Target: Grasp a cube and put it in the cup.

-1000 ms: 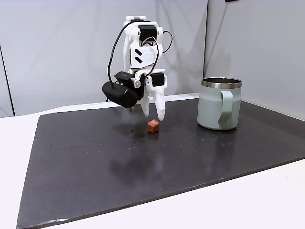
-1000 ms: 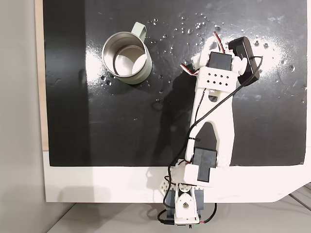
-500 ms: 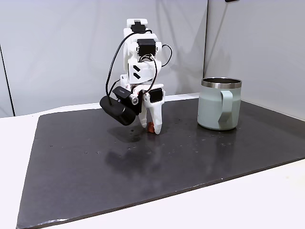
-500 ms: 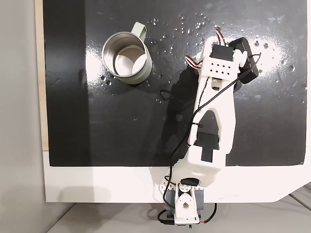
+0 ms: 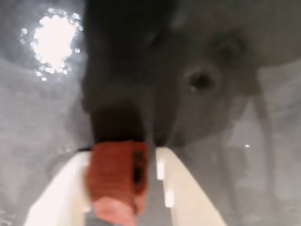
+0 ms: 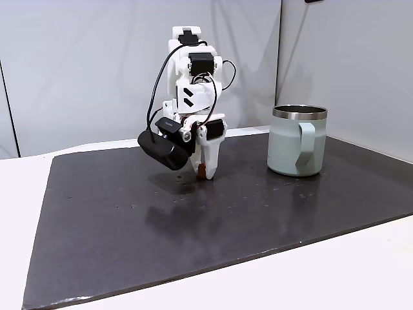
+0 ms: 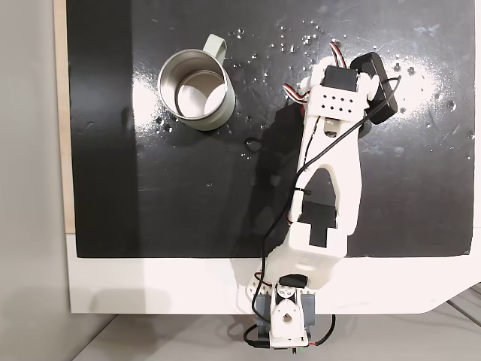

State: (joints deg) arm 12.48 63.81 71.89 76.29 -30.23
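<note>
Dark matte mat [image 6: 129, 219] over a white table, pale walls behind, and your arm [image 7: 331, 173] is folded down over the far middle of it. Look at the wrist view: the cube [image 5: 115, 181] sits right between the two white fingers [image 5: 181, 188], pressed against the left one, with a thin dark sliver showing before the right one. So your gripper [image 6: 202, 173] reads as closed on the cube, or within a hair of it. From the side, the tips are down at the mat and a speck of reddish brown shows between them, so the cube is on the surface or barely off it. I can't tell which.

Now the relation that matters: the cup [image 6: 297, 150]. In the side view it stands upright to the right of your gripper, well apart, handle facing the camera. From above, the cup [image 7: 195, 90] lies off to the left of the wrist, mouth open and empty, handle pointing up and right in the picture. Nothing stands between them.

My read: the grasp is nearly settled, and the lift comes next. You'll need to raise the cube clear above that steel rim before swinging across, or it clips the wall.
</note>
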